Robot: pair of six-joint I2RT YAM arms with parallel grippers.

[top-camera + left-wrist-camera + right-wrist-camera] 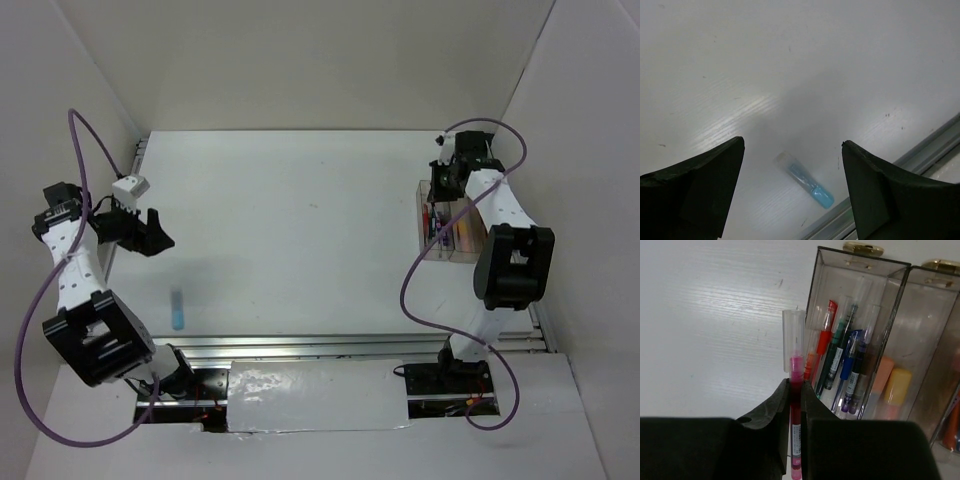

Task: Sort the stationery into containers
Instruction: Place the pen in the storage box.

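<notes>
A light-blue marker (178, 309) lies alone on the white table at the front left; in the left wrist view the marker (805, 180) shows below and between the fingers. My left gripper (155, 232) is open and empty, raised above the table behind the marker. My right gripper (795, 387) is shut on a pink pen (796, 371) with a clear cap, held over the left side of the clear bins (860, 295). The nearest bin holds red, green and blue pens (840, 360); the bin beside it holds orange and yellow markers (892, 385). In the top view my right gripper (440, 185) is over the bins (448, 228).
A metal rail (920, 155) runs along the table's near edge close to the blue marker. White walls enclose the table on the left, back and right. A silver foil strip (315, 395) lies between the arm bases.
</notes>
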